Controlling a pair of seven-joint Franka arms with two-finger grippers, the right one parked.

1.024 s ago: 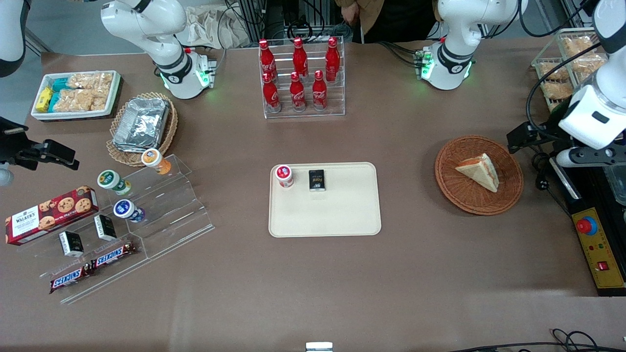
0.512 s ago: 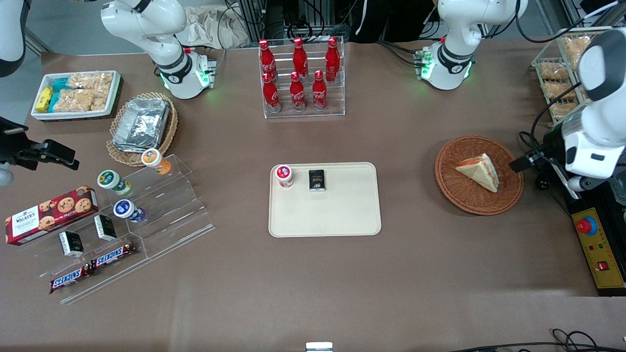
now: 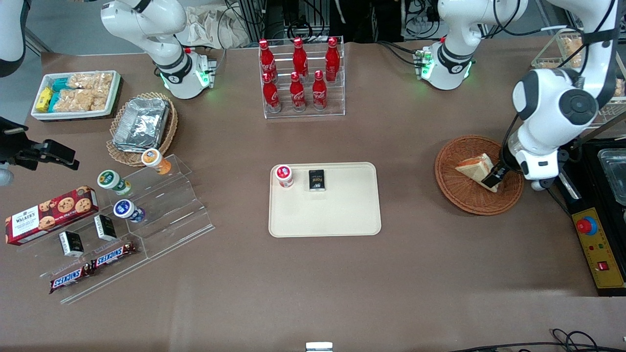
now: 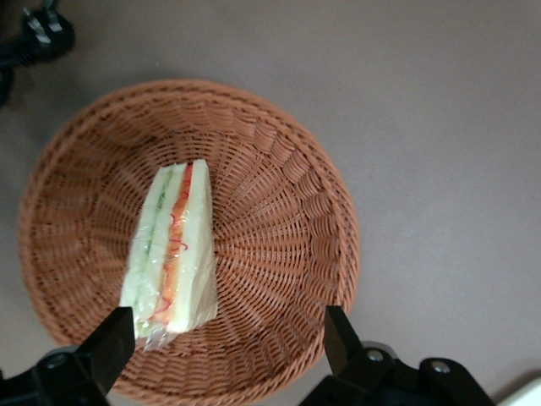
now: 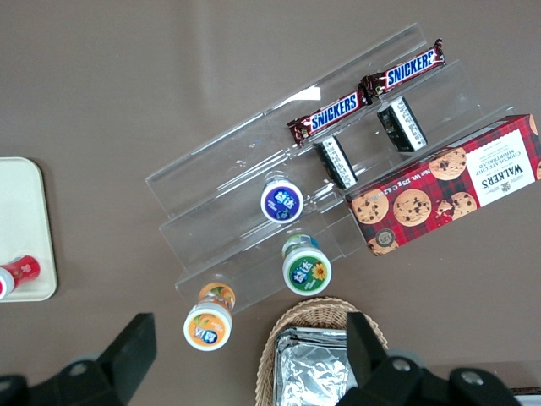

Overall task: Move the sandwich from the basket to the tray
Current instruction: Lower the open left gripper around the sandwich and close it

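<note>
A wedge sandwich (image 3: 475,167) of pale bread lies in the round reddish-brown basket (image 3: 459,195) toward the working arm's end of the brown table (image 3: 440,274); the left arm's gripper (image 3: 493,178) hangs just above the basket, over the sandwich's corner nearest the arm; in the left wrist view the gripper (image 4: 224,342) shows its two black fingers (image 4: 114,342) spread wide apart, one beside the wrapped tip of the sandwich (image 4: 173,249), the other over the rim of the basket (image 4: 279,228), neither seen to touch the bread; the sandwich stands on edge there, its green and orange-red layers facing up, clear film around it.

The cream tray (image 3: 342,215) sits well apart from the basket, near the middle of the table; on it are a small red-capped bottle (image 3: 284,175) and a small black packet (image 3: 317,180), side by side along the edge farther from the front camera; farther still from that camera stands a clear rack of red cola bottles (image 3: 298,78); toward the parked arm's end lie a foil container (image 3: 142,122) in a lighter basket, a clear stepped stand (image 3: 161,215) and a red biscuit box (image 3: 49,214).
</note>
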